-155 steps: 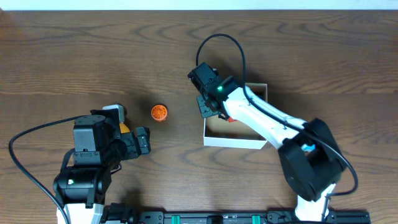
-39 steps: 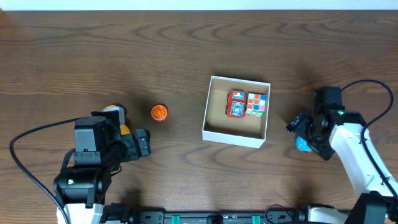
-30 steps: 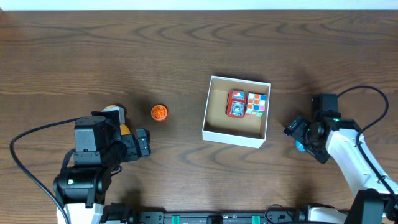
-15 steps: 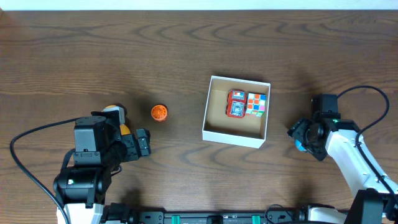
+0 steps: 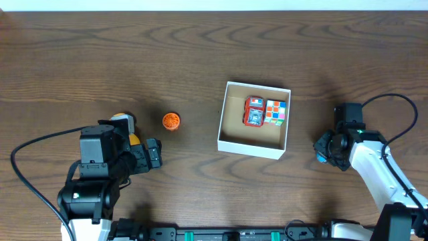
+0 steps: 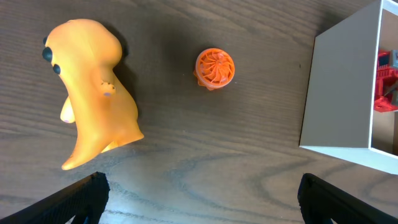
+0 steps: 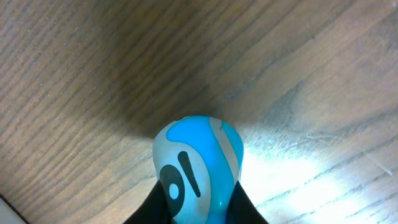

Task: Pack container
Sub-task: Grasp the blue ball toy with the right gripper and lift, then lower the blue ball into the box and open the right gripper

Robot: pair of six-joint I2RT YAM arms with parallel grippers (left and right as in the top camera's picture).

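The container (image 5: 231, 145) is a square white box with a tan bottom, mid-table; its wall shows in the left wrist view (image 6: 339, 93). Inside lie a red toy (image 5: 254, 111) and a colour cube (image 5: 275, 112). My right gripper (image 5: 324, 154), right of the container, is shut on a blue and pale-blue toy (image 7: 198, 168) low over the wood. My left gripper (image 5: 155, 154) is open and empty at the left. An orange creature toy (image 6: 90, 87) and a small orange ball (image 6: 215, 68) lie ahead of it.
The ball also shows in the overhead view (image 5: 171, 120), left of the container. The orange creature (image 5: 123, 120) lies beside the left arm. Cables loop from both arms near the front edge.
My right arm left the container, where the red toy and colour cube now show, swung to the table's right side, and closed onto the blue toy. The left arm has not moved.
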